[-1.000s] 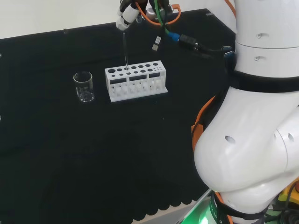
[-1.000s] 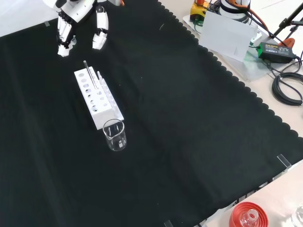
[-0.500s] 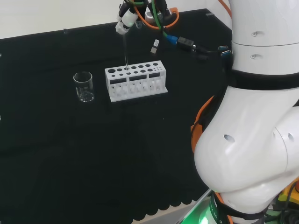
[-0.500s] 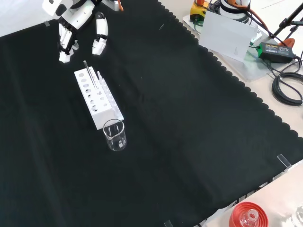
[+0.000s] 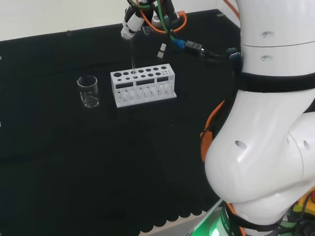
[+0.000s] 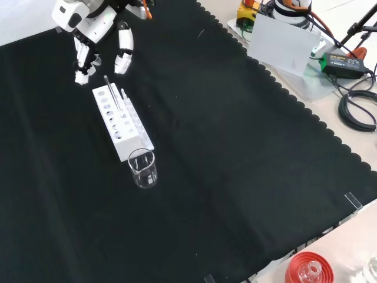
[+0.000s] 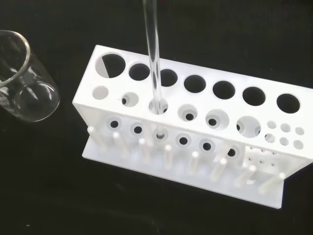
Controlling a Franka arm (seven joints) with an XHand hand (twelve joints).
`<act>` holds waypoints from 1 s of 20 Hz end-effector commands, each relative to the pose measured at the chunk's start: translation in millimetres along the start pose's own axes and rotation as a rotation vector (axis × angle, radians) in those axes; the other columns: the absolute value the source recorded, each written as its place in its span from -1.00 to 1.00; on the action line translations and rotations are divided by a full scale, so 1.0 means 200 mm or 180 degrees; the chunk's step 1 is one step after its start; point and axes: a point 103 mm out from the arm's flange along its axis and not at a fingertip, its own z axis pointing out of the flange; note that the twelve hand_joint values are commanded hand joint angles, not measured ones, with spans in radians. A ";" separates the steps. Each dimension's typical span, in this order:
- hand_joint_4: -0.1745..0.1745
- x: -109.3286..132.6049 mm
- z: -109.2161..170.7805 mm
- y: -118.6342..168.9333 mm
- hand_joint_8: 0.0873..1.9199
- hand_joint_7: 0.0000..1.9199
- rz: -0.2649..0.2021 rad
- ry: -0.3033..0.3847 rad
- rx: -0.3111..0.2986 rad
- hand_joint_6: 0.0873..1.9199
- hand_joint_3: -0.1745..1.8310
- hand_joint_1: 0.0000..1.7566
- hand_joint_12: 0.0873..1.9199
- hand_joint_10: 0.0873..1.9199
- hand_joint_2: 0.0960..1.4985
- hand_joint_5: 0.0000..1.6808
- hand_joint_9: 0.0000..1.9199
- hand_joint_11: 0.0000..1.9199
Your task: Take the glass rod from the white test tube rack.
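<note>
I see the glass rod (image 7: 152, 54) standing in the white test tube rack (image 7: 195, 127), beaker (image 6: 143, 168) near. Hand (image 6: 97, 32) is above it, fingers (image 6: 122, 54) apart, holding nothing. If I come down crooked, fingers cd knock the rod & tip the rack.

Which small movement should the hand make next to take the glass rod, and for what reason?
Probably lower the hand a little so its fingers come to either side of the glass rod's top, then close. The rod stands upright in a hole of the white test tube rack, nothing grips it, and in the front view the fingers hang open just beyond the rack's far end.
</note>
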 end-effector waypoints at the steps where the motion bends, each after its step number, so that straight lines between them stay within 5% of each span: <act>1: -0.16 0.00 0.05 0.04 -0.24 -0.35 -0.0021 -0.0049 0.0092 -1.00 -0.34 -0.39 0.26 -0.28 0.09 -0.46 0.02 0.02; 13: -0.22 -0.01 0.13 0.10 -0.25 -0.31 -0.0053 -0.0025 0.0162 -0.96 -0.35 -0.34 0.22 -0.32 0.10 -0.34 0.08 0.11; 20: -0.30 0.03 0.13 0.13 -0.28 -0.25 -0.0075 -0.0114 0.0153 -0.33 -0.32 -0.20 0.18 -0.41 0.10 -0.42 0.19 0.21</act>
